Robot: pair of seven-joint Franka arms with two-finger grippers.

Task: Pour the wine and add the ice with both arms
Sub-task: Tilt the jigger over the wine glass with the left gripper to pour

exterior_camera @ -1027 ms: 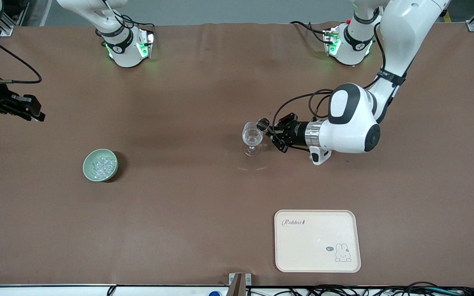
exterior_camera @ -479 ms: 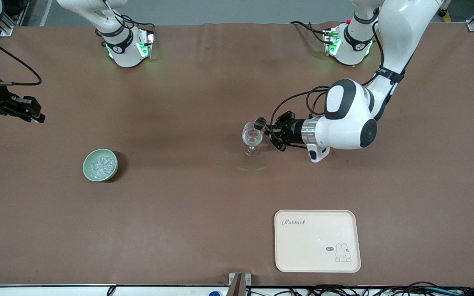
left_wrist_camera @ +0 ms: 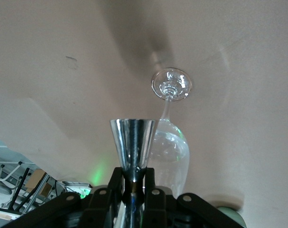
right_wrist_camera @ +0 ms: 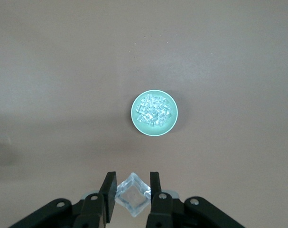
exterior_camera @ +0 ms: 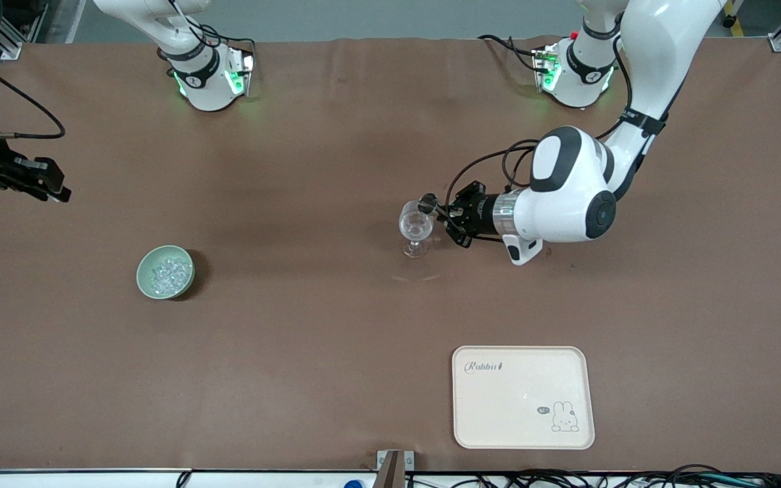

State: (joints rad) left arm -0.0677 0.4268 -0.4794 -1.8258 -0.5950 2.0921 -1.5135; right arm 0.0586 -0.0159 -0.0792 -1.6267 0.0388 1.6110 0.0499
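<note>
Two Franka arms at a brown surface (exterior_camera: 336,325). The left gripper (exterior_camera: 446,215) is tilted, just beside the rim of a clear stemmed wine glass (exterior_camera: 415,228) that stands upright near the middle of the surface; its fingers are clenched on the waist of a steel jigger (exterior_camera: 427,202), whose cup sits at the glass's rim. In the left wrist view the jigger (left_wrist_camera: 132,142) flares outward from between the fingers (left_wrist_camera: 116,176), with the glass bowl (left_wrist_camera: 168,154) directly alongside it and the glass foot (left_wrist_camera: 171,84) resting on the surface.

The right gripper (exterior_camera: 48,184) hangs in the air over the surface's edge at the right arm's end, well apart from the wine glass. In the right wrist view this gripper (right_wrist_camera: 132,192) is clamped on a single clear ice cube (right_wrist_camera: 132,194), held corner-up between the two fingers.

The remaining ice (exterior_camera: 167,272) is heaped in a pale green bowl (exterior_camera: 147,283), which sits toward the right arm's end from the wine glass and slightly nearer the front camera; the same bowl (right_wrist_camera: 135,119) appears below the held cube.

A cream tray (exterior_camera: 523,396) printed with a rabbit lies nearer the front camera than the wine glass, toward the left arm's end.
</note>
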